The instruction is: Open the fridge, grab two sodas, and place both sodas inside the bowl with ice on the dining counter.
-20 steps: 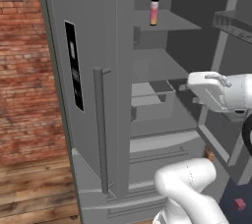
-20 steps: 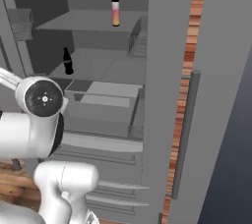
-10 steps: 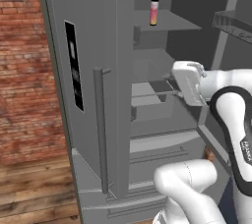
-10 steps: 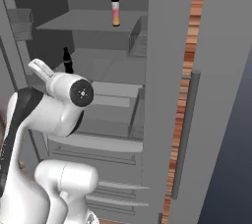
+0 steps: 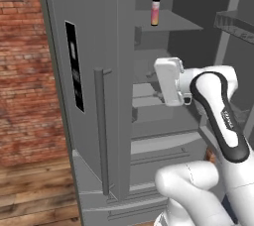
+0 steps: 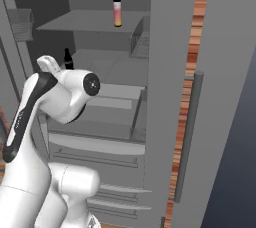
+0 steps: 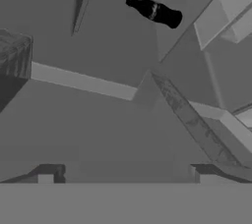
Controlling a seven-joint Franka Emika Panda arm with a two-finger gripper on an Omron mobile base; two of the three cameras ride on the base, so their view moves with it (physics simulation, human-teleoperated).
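The fridge [image 5: 94,31] ran past the top and bottom edges of both base views, so its full height and its lowest drawers were cut off. In the right base view the robot's white arm covered the lower part of the dark soda [image 6: 67,58], leaving its cap and neck showing, and also hid part of the shelf it stood on. The label on the pink-orange soda [image 5: 155,11] was too small to read. In the hand view the dark soda [image 7: 156,12] lay tilted across the frame, its marking perhaps lettering but too blurred to tell.
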